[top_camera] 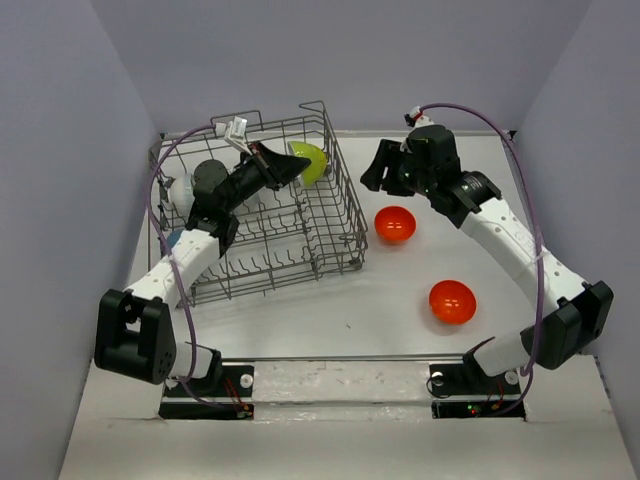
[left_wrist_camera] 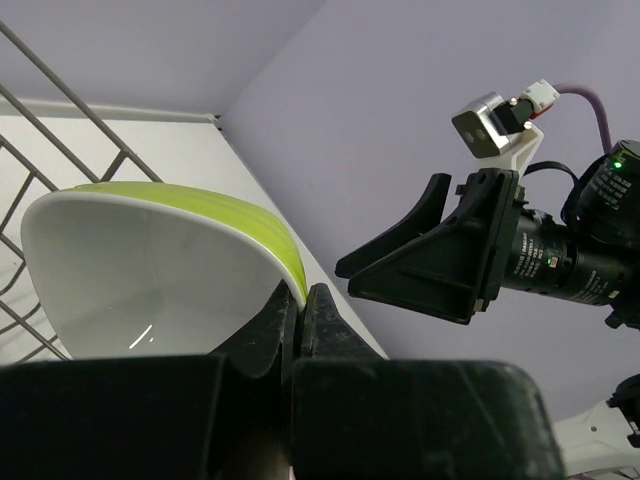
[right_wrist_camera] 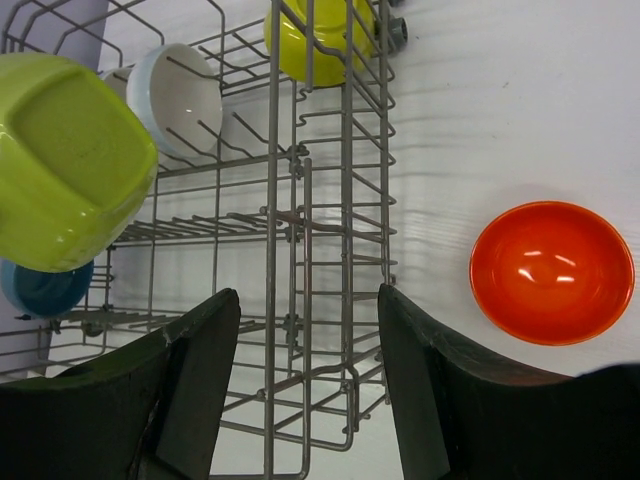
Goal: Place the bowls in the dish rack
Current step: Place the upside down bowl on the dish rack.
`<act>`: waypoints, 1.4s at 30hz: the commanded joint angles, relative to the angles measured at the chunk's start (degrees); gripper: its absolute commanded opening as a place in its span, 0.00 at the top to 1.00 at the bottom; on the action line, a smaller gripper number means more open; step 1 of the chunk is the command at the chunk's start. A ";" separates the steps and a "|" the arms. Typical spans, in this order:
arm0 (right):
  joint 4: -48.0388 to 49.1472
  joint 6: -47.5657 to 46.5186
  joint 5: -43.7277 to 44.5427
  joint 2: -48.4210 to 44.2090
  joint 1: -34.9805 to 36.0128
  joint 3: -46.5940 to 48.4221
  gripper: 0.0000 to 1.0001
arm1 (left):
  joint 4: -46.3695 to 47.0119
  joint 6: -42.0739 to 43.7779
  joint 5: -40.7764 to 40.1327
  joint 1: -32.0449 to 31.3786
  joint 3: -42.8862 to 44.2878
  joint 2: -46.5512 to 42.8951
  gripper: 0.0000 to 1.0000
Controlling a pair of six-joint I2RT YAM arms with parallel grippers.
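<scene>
White bowl [top_camera: 181, 190] sits at the left side of the dish rack [top_camera: 338, 205], among the tines. Blue bowl [right_wrist_camera: 40, 290] is at the rack's near left edge; can't tell if it's inside.

My left tool [left_wrist_camera: 303, 305] is pinched narrow on the rim of a yellow-green bowl [left_wrist_camera: 150, 260], held up over the rack's far right corner with its white inside turned toward my wrist. Risks: the grip is only a thin bite on a glossy rim, so the bowl could swivel or slip out and drop onto the tines. A second yellow-green bowl [right_wrist_camera: 315, 35] looks to be in that same corner, so lowering straight down could knock the two together. Left arm pose: stretched from its base diagonally across the rack, forearm high over the wires.

My right tool [right_wrist_camera: 308, 293] is wide and holds nothing. It hangs above the rack's right wall, near the held bowl. Risks: the two tools are close, so a sideways move by either could bump them, and a drop here would snag a finger on the wall wires. Right arm pose: elbow thrown out right of the rack, forearm folded back toward it, tool aimed mostly sideways and tipped somewhat down.

Orange bowl [top_camera: 395, 223] lies on the desk [top_camera: 330, 310] just right of the rack. Second orange bowl [top_camera: 452, 301] lies further right and nearer. Both are not yet loaded.
</scene>
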 commanded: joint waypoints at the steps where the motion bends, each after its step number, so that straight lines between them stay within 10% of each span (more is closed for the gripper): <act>1: 3.69 -1.85 0.85 0.97 2.08 0.79 0.37 | 13.71 -5.40 3.76 1.24 -1.24 2.54 1.00; 42: 4.22 -2.47 4.10 6.86 9.02 -1.14 0.64 | 22.34 -6.99 5.78 2.65 3.94 24.87 1.00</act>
